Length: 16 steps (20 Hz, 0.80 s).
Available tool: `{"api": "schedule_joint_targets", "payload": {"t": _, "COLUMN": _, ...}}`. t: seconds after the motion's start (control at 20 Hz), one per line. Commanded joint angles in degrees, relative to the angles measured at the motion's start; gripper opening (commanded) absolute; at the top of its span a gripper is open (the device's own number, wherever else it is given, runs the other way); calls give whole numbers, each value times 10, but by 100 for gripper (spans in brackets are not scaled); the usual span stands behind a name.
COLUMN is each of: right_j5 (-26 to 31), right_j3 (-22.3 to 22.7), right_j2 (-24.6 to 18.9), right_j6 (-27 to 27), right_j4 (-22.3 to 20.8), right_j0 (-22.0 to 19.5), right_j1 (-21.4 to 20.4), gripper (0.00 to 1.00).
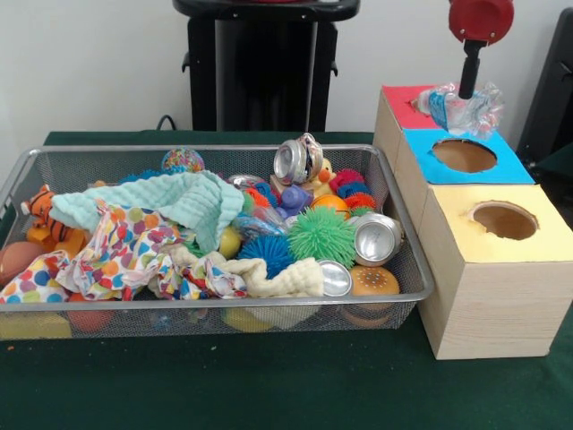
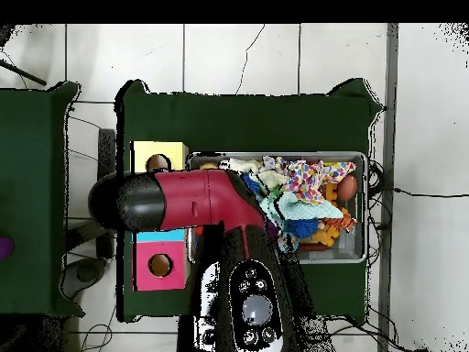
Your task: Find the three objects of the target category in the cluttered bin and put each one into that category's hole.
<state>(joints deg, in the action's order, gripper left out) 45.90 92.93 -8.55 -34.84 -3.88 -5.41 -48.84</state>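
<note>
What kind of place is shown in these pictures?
Probably a robotics lab set up for a sorting test. A wire mesh bin of mixed toys, cloths and cans sits on a green-covered table beside a wooden box with coloured holes, and a red robot arm reaches over.

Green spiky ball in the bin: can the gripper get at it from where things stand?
Probably yes. The green spiky ball lies on top of the clutter, uncovered. The gripper is over the blue box, seemingly holding a crumpled plastic bottle, so it must drop that first.
</note>
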Motion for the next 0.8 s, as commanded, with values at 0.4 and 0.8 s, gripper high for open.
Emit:
{"api": "schedule_joint_targets", "payload": {"t": 0.4, "right_j5": -51, "right_j3": 50, "right_j2": 14, "right_j6": -203, "right_j4": 45, "right_j0": 4, "right_j1": 27, "gripper": 100}}
{"api": "schedule_joint_targets", "payload": {"t": 0.8, "right_j5": -51, "right_j3": 43, "right_j2": 25, "right_j6": -197, "right_j4": 44, "right_j0": 11, "right_j1": 32, "gripper": 100}}
